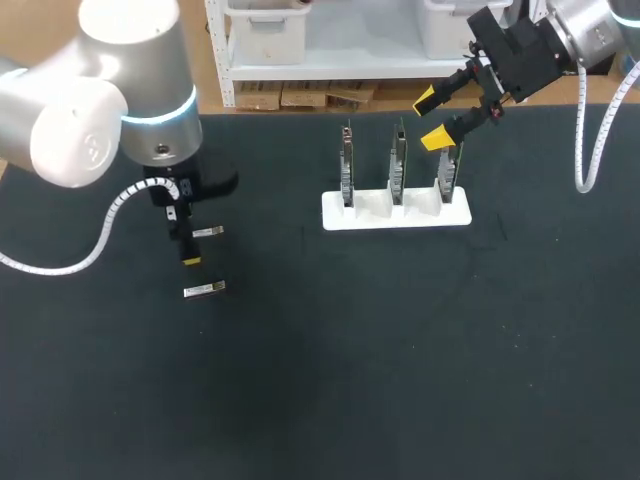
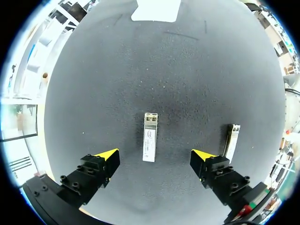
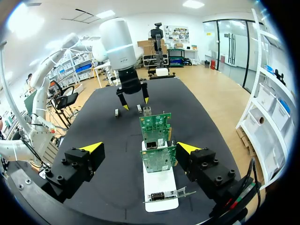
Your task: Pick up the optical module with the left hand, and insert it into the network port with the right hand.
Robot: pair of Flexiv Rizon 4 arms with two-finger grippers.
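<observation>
L gripper (image 2: 154, 157) spread wide over black table (image 1: 400, 350), free room all round; slim silver metal optical module (image 2: 150, 138) lies flat btwn its fingers (image 2: 105, 161). R gripper (image 1: 431, 119) spread wide by white rack (image 1: 335, 215) holding three upright green cards (image 1: 397, 165).

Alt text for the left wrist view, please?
A small silver rectangular optical module lies flat on the black table between the open yellow-tipped fingers of the left gripper, untouched. A second silver module lies beside one finger.

A white stand (image 1: 420, 216) (3 slots) sits on the dark table (image 1: 400, 380).
</observation>
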